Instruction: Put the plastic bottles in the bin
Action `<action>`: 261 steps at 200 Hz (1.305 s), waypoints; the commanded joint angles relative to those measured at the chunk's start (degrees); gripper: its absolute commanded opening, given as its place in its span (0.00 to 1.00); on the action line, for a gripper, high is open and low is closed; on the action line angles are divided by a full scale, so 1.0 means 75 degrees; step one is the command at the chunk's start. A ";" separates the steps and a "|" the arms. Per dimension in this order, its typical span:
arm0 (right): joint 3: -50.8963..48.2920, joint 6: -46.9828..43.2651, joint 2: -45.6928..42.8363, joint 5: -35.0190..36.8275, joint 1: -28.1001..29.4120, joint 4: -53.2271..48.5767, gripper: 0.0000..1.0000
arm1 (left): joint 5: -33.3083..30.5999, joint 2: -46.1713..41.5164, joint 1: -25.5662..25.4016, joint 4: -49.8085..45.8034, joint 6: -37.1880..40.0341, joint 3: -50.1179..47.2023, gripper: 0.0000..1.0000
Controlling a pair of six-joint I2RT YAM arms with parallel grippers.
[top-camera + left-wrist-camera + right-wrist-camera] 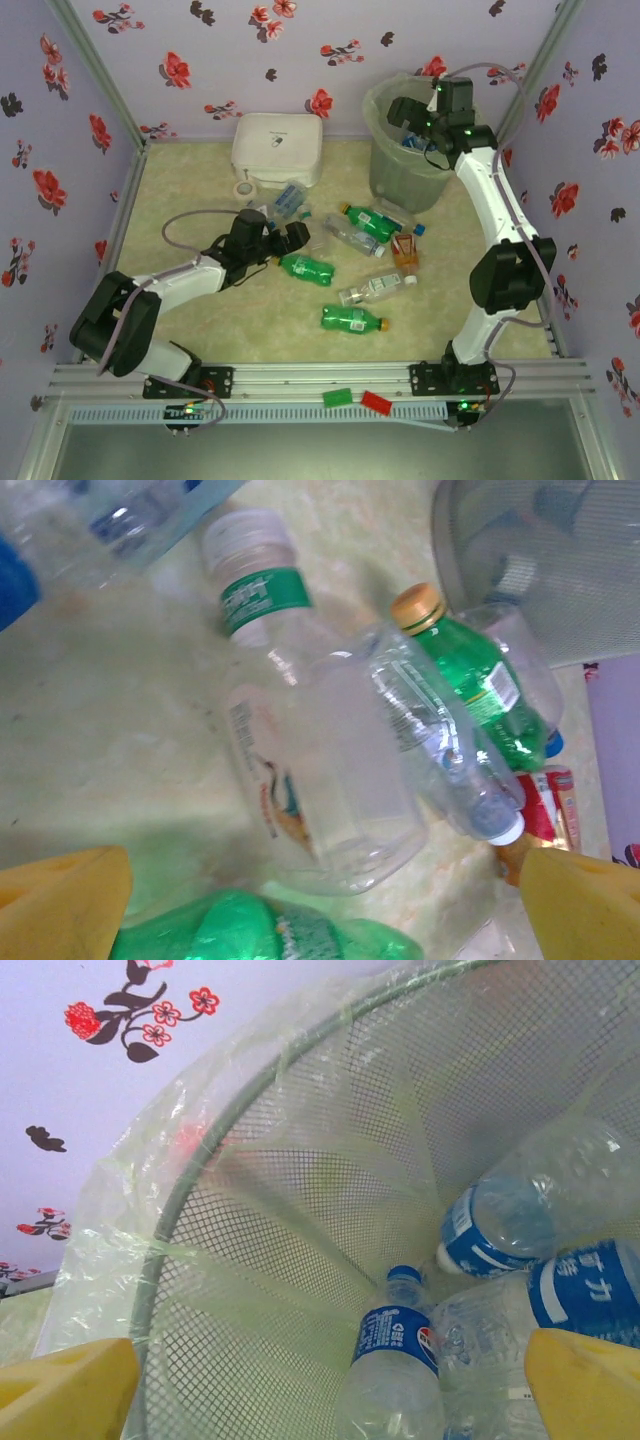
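Several plastic bottles lie on the table: green ones [307, 268] [352, 319] [370, 222] and clear ones [375, 288] [352, 238]. My left gripper [290, 238] [320, 885] is open, low over the table, with a green bottle [250, 930] between its yellow fingers [60, 905]. Just beyond it lies a clear bottle with a green label [300, 770]. The bin [405, 165] stands at the back right. My right gripper [405, 115] [330, 1385] hangs open over the bin's mouth, holding nothing. Inside the bin [260, 1260] lie clear bottles with blue labels [395, 1360] [500, 1225].
A white rounded box [278, 148] stands at the back centre, with a small tape roll [243, 189] and clear blue-labelled bottles [288, 200] in front of it. An orange-red bottle [405, 250] lies near the bin. Red [376, 402] and green [338, 397] blocks rest on the front rail.
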 commanded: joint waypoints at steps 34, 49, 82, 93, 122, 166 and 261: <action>-0.1211 -0.0112 -0.1772 -0.0060 0.0043 0.0231 1.00 | -0.0423 -0.0208 -0.0207 -0.0508 0.0507 0.0665 1.00; -0.2126 0.0071 -0.2378 0.0107 0.0121 0.0367 1.00 | -0.0579 -0.0348 -0.0259 -0.0781 0.0668 0.0833 1.00; -0.3838 0.0601 -0.3559 0.0755 0.0427 0.0087 1.00 | -0.0883 -0.0627 -0.0331 -0.1096 0.0978 0.0919 1.00; -0.4350 0.0653 -0.4014 0.1035 0.0629 -0.0094 0.99 | -0.0923 -0.0624 -0.0348 -0.1100 0.1042 0.0920 1.00; -0.5754 0.0728 -0.5121 0.1591 0.1067 -0.0302 1.00 | -0.0937 -0.0342 -0.0399 -0.0966 0.0993 0.1157 1.00; -0.7399 0.0720 -0.5412 0.1138 0.1075 -0.0106 1.00 | -0.0937 -0.0016 -0.0760 -0.0745 0.0869 0.1625 1.00; -0.8779 0.0636 -0.3762 0.1140 0.1075 0.1587 0.89 | -0.1350 -0.0673 -0.0947 -0.1076 0.0276 0.0830 1.00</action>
